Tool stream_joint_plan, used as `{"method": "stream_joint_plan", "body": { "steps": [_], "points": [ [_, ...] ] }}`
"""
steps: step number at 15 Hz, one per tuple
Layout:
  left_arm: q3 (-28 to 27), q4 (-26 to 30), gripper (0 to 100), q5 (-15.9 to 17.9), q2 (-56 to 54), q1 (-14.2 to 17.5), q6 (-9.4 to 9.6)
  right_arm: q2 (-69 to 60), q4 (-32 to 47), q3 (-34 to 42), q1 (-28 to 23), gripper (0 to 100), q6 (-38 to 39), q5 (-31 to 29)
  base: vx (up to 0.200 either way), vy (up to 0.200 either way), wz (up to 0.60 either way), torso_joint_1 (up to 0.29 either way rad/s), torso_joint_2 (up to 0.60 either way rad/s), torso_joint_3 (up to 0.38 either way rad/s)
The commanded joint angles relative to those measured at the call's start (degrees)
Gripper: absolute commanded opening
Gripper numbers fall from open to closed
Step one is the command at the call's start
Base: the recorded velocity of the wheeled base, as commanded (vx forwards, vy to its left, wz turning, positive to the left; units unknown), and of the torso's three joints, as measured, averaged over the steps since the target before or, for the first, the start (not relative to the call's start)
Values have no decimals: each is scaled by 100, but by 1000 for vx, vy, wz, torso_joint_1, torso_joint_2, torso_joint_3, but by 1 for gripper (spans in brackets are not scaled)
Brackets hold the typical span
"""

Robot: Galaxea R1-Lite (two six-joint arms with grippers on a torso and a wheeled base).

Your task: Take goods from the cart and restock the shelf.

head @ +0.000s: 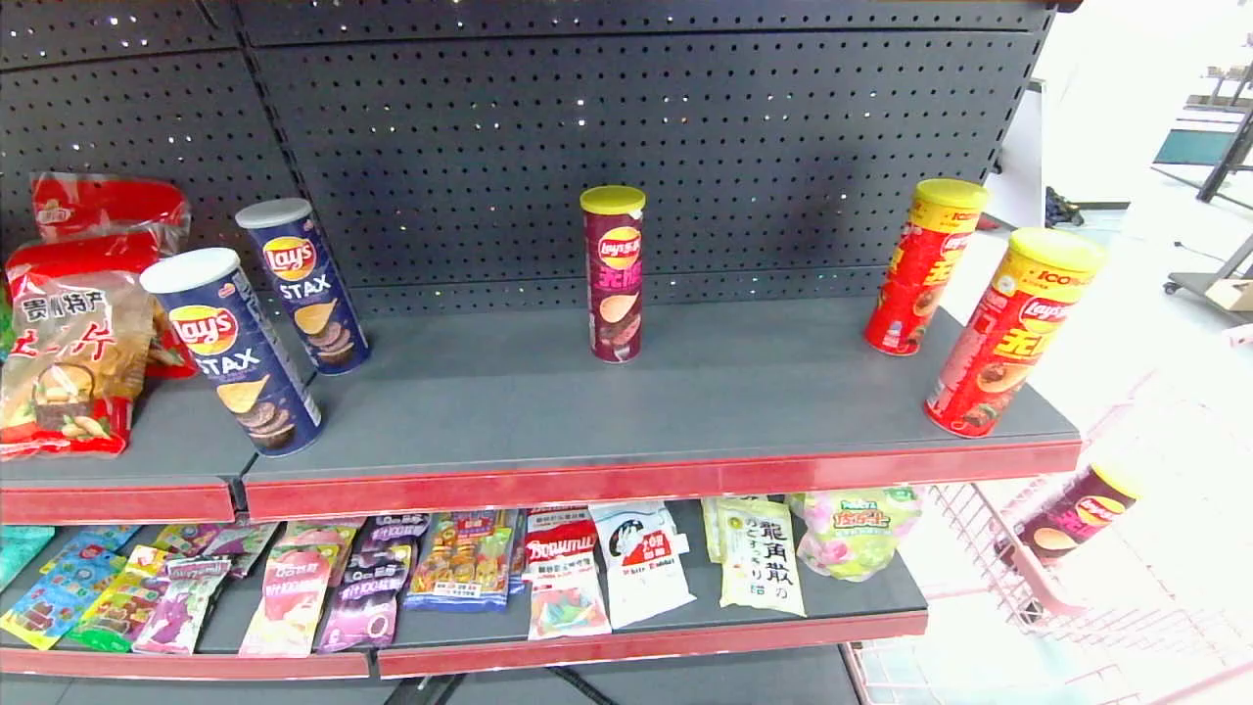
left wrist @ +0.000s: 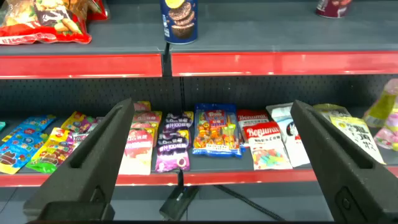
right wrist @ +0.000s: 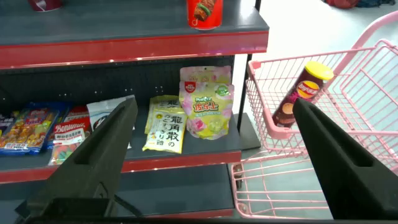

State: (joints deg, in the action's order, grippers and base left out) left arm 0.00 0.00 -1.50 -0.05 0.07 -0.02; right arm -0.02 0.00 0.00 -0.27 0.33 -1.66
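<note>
Right wrist view has the right hand (right wrist: 214, 109) released and empty, facing the purple can (right wrist: 305, 93) in the cart (right wrist: 273, 61); fetching looks in hand, needing a reach in and a grip.

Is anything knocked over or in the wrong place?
Nothing is spilled. One purple chip can leans tilted in the pink cart, not yet up on the shelf where the upright purple can stands alone.
</note>
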Motion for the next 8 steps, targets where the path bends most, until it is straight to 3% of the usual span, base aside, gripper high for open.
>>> {"method": "stream_joint_plan", "body": {
  "steps": [1, 8],
  "points": [
    [0, 0, 100, 1, 5, 1, 2, 2, 0, 0, 0, 100, 2, 8, 0, 0, 0, 0, 0, 0],
    [0, 0, 100, 1, 5, 1, 2, 2, 0, 0, 0, 100, 2, 8, 0, -200, 0, 7, 4, 2]
  ]
}}
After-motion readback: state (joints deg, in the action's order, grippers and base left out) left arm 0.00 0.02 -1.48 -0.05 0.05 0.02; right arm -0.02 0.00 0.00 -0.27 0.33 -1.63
